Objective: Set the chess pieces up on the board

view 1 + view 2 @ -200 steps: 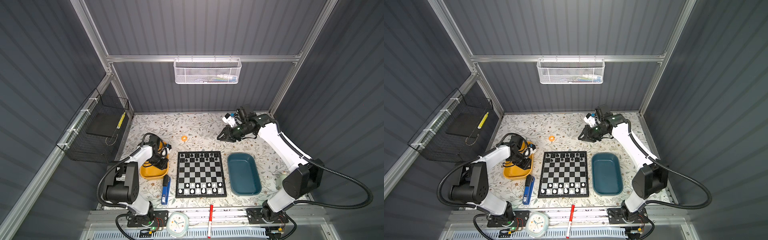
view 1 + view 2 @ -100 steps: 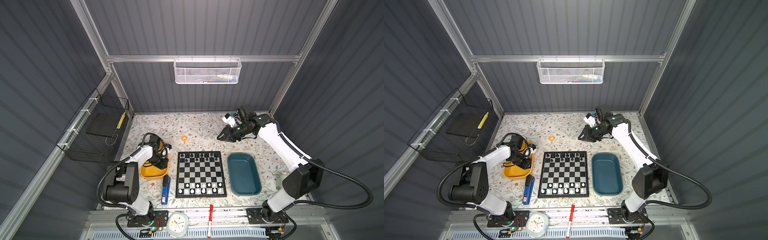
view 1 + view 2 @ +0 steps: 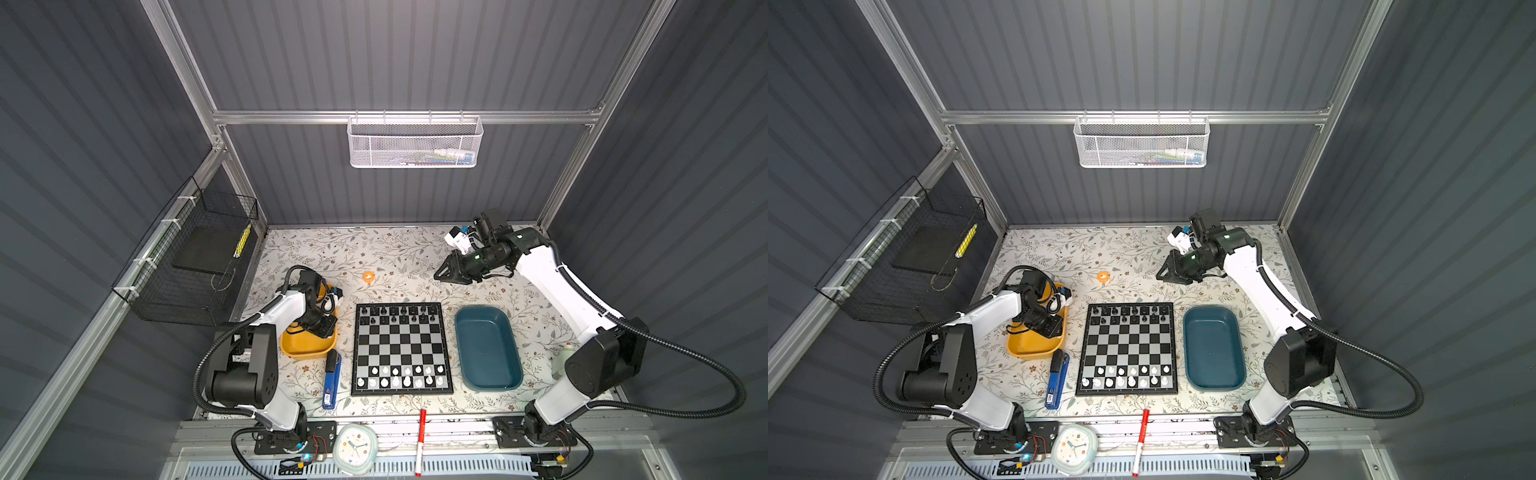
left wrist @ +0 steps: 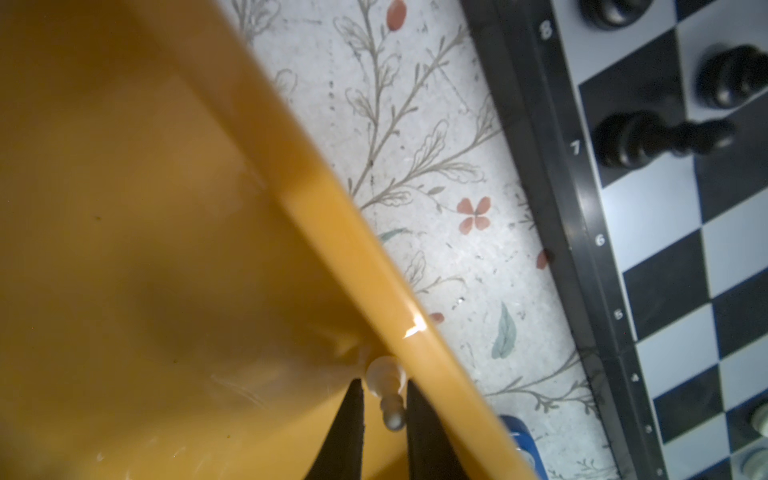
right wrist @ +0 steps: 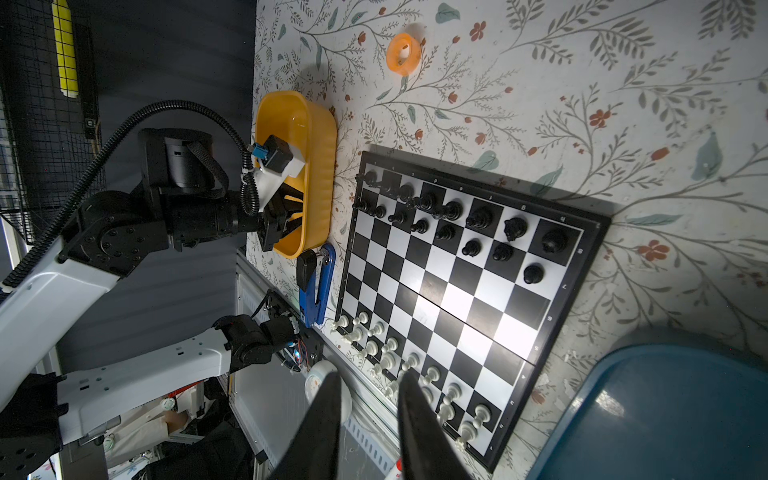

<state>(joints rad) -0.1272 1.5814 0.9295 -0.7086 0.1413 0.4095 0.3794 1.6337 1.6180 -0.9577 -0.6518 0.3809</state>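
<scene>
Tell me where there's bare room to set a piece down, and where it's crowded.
Bare: the board's middle rows, between the black pieces and white pieces; the teal tray; the table behind the board, around the orange ring. Crowded: both end rows, and the gap by the blue stapler.

Robot test cell in a lab, seen from above.
Grey ribbed panels [image 3: 395, 54] in an aluminium frame [image 3: 399, 117] box in a small floral-patterned table [image 3: 332, 253]. Two white-and-black robot arms [image 3: 544, 270] are bolted to a metal rail [image 3: 457, 428] at its front, trailing black cables [image 3: 665, 412]. A white mesh basket [image 3: 415, 143] and a black wire basket [image 3: 187, 257] hang on the walls.
</scene>
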